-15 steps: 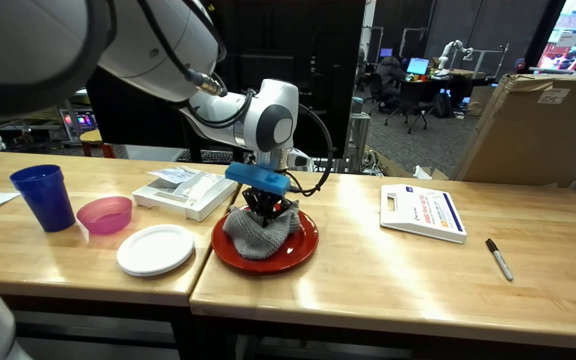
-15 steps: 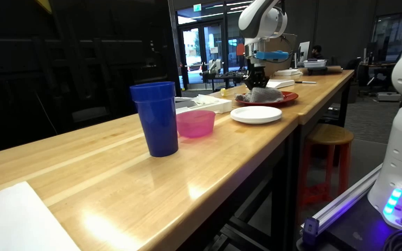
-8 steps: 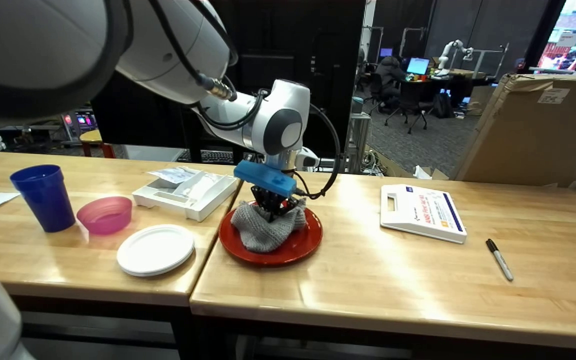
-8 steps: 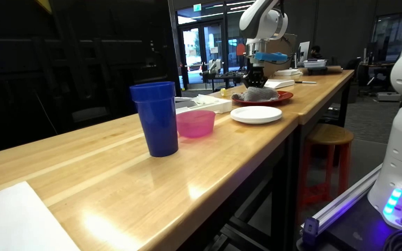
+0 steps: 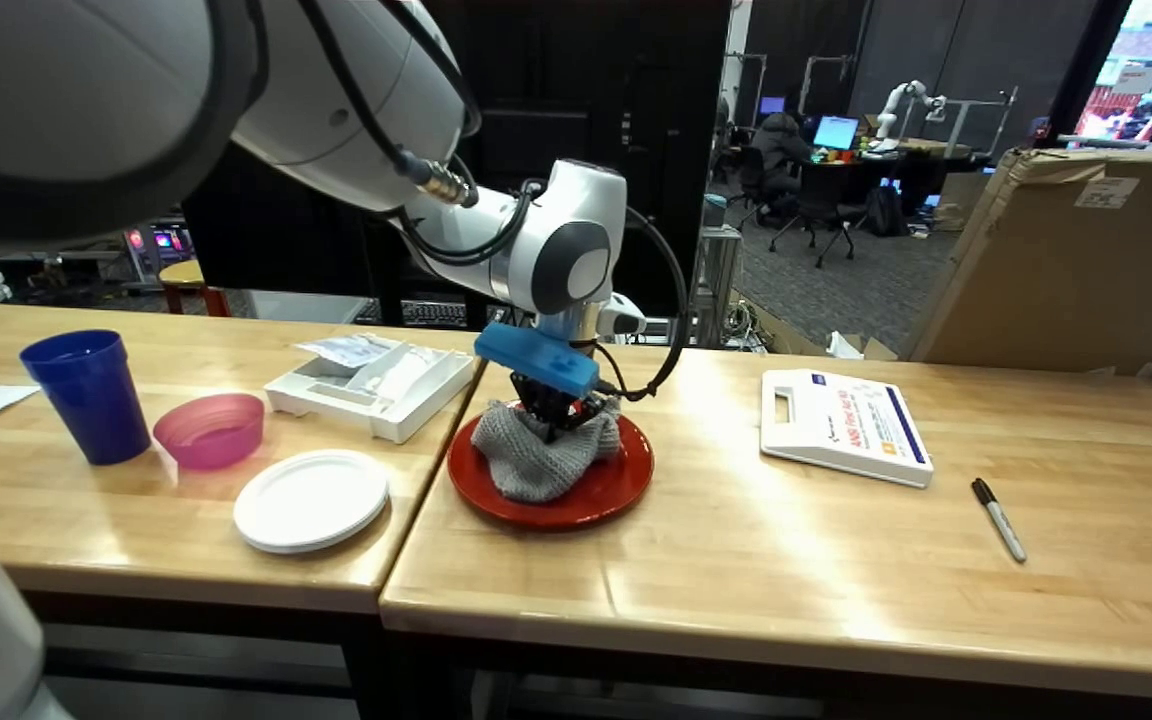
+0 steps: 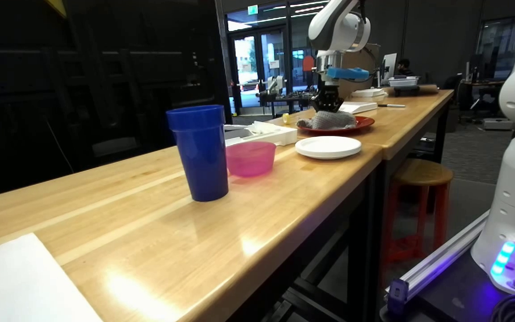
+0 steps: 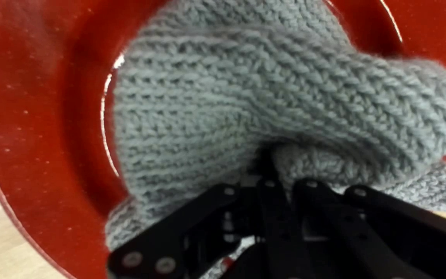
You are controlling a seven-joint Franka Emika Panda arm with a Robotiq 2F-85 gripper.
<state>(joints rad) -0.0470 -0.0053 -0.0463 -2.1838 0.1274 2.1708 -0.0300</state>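
Note:
A grey knitted cloth [image 5: 544, 462] lies bunched on a round red plate [image 5: 626, 478] near the seam between two wooden tables. It also shows in the wrist view [image 7: 192, 100], folded over the red plate [image 7: 33, 128]. My gripper [image 5: 550, 428] points down into the middle of the cloth. In the wrist view, the gripper [image 7: 275, 170] has its fingers close together with a fold of cloth pinched between them; the fingertips are buried and hidden. Cloth [image 6: 331, 120] and plate [image 6: 365, 122] are below the gripper [image 6: 327, 109] in an exterior view.
White plates [image 5: 312, 500], a pink bowl [image 5: 209, 432], a blue cup [image 5: 86, 395] and an open white tray [image 5: 376, 385] stand on the left table. A white first-aid case [image 5: 844, 428], a marker [image 5: 999, 520] and a large cardboard box [image 5: 1066, 270] are on the right table.
My gripper, the cloth and the red plate have moved together, a little right and back, mostly in the first half second. The gripper stays in the cloth.

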